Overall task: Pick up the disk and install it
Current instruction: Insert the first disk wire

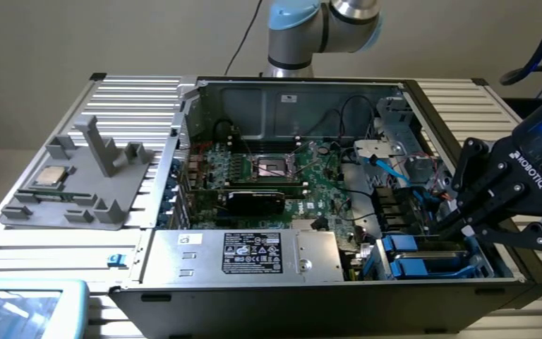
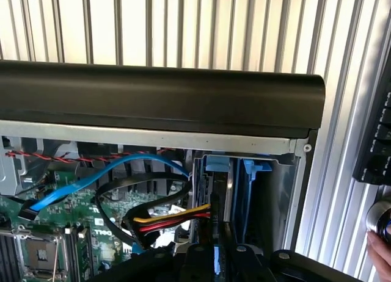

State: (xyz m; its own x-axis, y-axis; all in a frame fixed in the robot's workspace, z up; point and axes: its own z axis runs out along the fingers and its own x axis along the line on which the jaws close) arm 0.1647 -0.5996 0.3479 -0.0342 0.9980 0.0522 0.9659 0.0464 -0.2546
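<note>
Gripper (image 1: 452, 227): nearest the exterior camera, my black two-finger tool leans down into the drive bay at the near corner of the case, on the exterior view's right. Its fingers are nearly shut. The tips sit right at the blue carrier, and I cannot tell whether they touch it.
Table (image 1: 130, 92): a pale slatted metal top that carries everything I work on.
Computer case (image 1: 299, 305): lies open on the table with its side panel off and its black front wall toward the exterior camera.
Arm (image 1: 323, 25): my grey and pale-blue joints stand behind the case.
Power-supply box (image 1: 243, 254): grey with a black-and-white label, set along the near wall of the case, on the exterior view's left of the drive bay.
Motherboard (image 1: 285, 185): green, flat on the case floor, with a bare socket (image 1: 276, 167) near its middle.
Fixture (image 1: 82, 187): a grey plastic holder with upright posts, on the table beside the case, on the exterior view's left.
Disk (image 1: 429, 256): sits inside the drive bay in its bright blue carrier frame, just beside my fingertips.
Graphics card (image 1: 257, 201): black, lying across the motherboard.
Blue cable (image 2: 110, 172): curves over the board toward the bay.
Wires (image 2: 177, 218): a red, yellow and black bundle running to the bay.
Processor chip (image 1: 50, 176): small, square and silver, resting on the fixture.
</note>
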